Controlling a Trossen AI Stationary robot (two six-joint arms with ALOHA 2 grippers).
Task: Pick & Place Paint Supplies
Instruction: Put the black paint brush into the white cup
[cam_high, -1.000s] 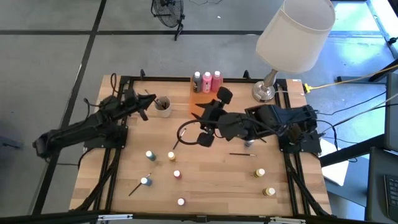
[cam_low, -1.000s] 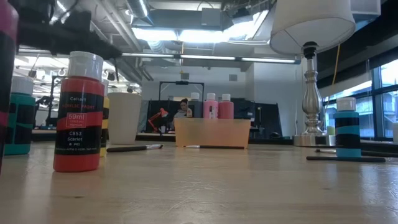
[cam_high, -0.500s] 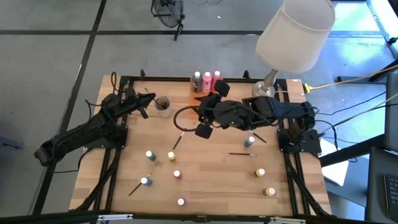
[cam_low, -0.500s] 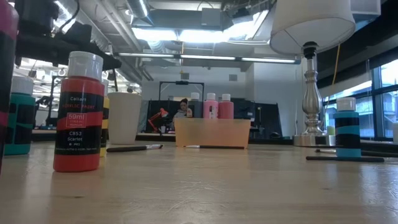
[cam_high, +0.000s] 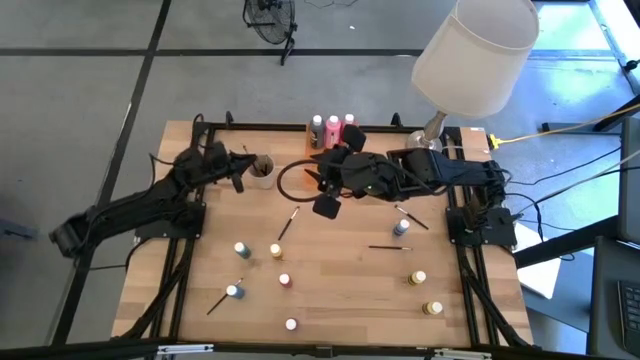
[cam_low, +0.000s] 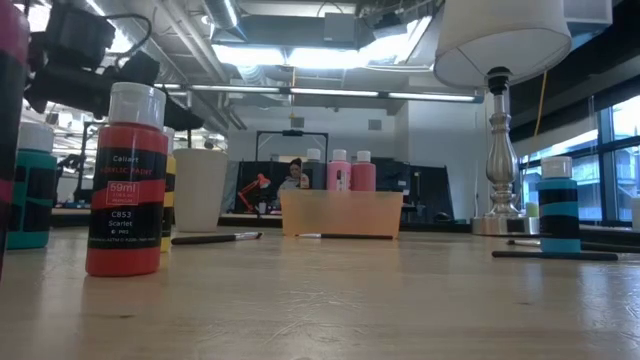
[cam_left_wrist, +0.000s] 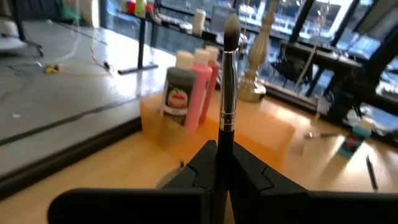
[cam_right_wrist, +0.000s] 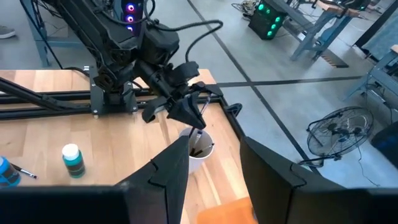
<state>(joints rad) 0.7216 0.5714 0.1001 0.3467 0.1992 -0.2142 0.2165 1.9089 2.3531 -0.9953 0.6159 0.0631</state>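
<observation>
Clamped tight on a paintbrush (cam_left_wrist: 226, 93) held bristles-up, the left tool (cam_high: 240, 165) hovers just beside the white cup (cam_high: 262, 171), apparently to drop it in, while the right tool (cam_right_wrist: 211, 165), part-open and empty, hangs near the cup above the worktop (cam_high: 340, 300).

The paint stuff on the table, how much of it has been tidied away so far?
Looks partly done: three bottles stand in the orange tray, and brushes sit in the cup. In hand: the left pincer, shut on a brush, is beside the cup. Left: several paint pots and brushes lie scattered. The right pincer is open and empty.
</observation>
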